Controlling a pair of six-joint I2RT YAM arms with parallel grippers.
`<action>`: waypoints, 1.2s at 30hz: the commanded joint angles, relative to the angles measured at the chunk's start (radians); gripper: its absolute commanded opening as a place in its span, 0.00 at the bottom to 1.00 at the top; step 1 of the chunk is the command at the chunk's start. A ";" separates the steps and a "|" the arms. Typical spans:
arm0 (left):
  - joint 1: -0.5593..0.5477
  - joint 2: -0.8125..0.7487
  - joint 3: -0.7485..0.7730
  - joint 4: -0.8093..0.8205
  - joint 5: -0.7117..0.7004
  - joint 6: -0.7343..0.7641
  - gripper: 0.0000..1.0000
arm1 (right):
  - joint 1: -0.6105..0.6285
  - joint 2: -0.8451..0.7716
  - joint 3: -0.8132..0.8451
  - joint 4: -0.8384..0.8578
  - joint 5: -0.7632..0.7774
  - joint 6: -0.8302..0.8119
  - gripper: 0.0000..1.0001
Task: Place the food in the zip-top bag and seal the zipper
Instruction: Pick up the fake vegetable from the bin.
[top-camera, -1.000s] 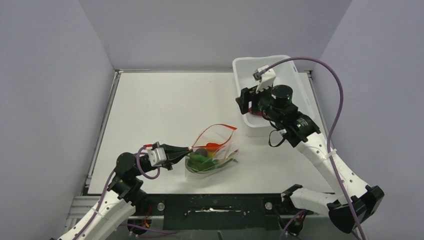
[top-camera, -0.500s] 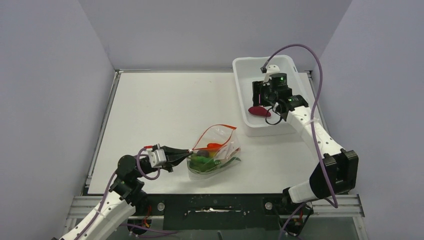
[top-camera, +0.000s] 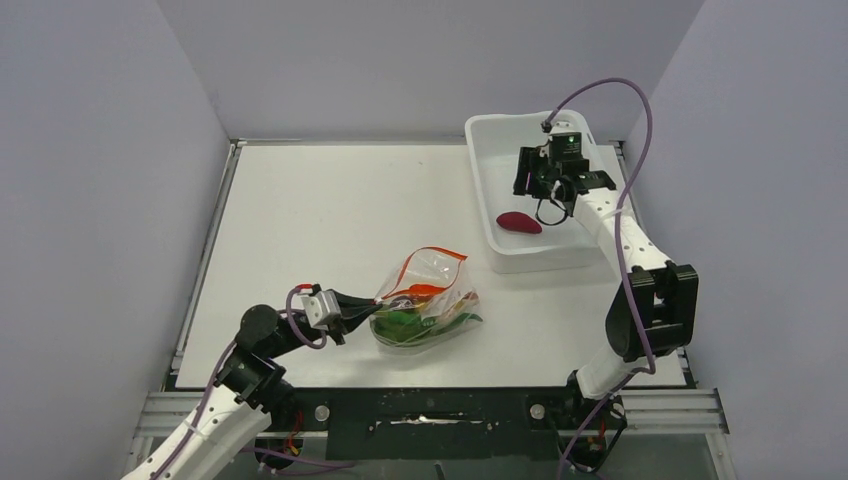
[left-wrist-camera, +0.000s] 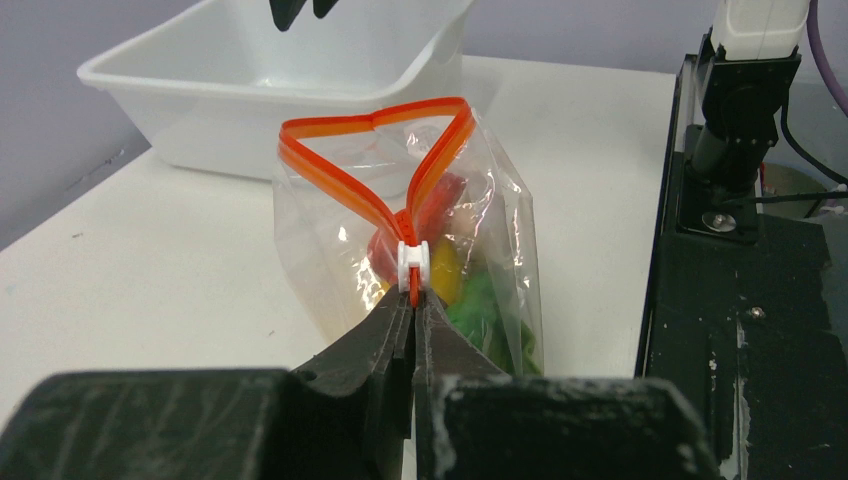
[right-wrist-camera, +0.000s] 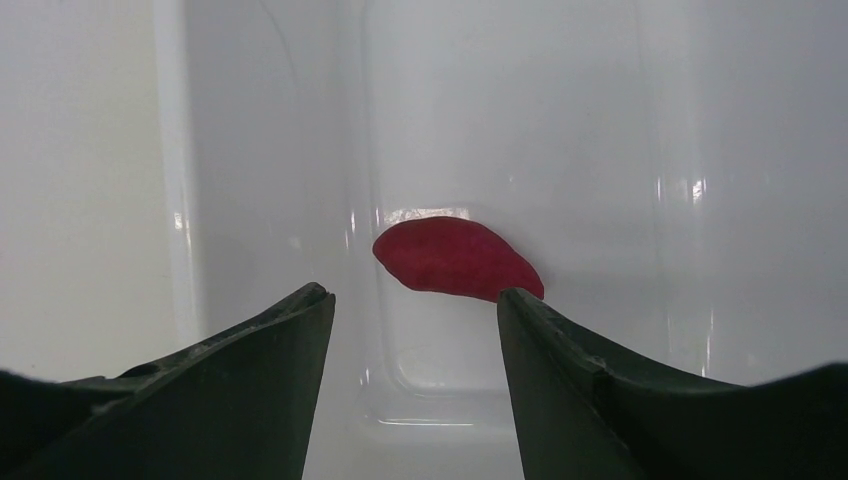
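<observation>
The clear zip-top bag (top-camera: 428, 305) lies at the table's front middle with its mouth gaping; it also shows in the left wrist view (left-wrist-camera: 500, 230). Green (left-wrist-camera: 490, 310), yellow (left-wrist-camera: 446, 272) and orange-red (left-wrist-camera: 385, 245) toy foods lie inside it. The red-orange zipper (left-wrist-camera: 340, 170) forms an open loop, with a white slider (left-wrist-camera: 412, 258) at its near end. My left gripper (left-wrist-camera: 413, 305) is shut on the zipper strip just behind the slider. My right gripper (right-wrist-camera: 415, 295) is open and empty above a dark maroon piece (right-wrist-camera: 455, 258), which lies in the tub (top-camera: 518, 222).
The white rigid tub (top-camera: 482, 128) stands at the back right with my right gripper (top-camera: 525, 182) hanging over it. Grey walls close in the table on three sides. A black frame rail (left-wrist-camera: 740, 300) runs along the near edge.
My right gripper has moved back and down over the tub, leaving the maroon piece in plain sight on the tub floor. My left gripper stays on the zipper; the bag's mouth stands slightly higher.
</observation>
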 joint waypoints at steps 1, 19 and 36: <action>-0.007 0.024 0.079 -0.084 -0.025 0.010 0.00 | -0.011 0.021 0.044 -0.015 0.018 0.004 0.62; -0.008 0.136 0.139 -0.030 -0.003 -0.016 0.00 | -0.015 0.243 0.198 -0.251 0.188 0.627 0.73; -0.008 0.128 0.149 -0.034 -0.034 -0.022 0.00 | -0.025 0.419 0.323 -0.310 0.175 0.938 0.74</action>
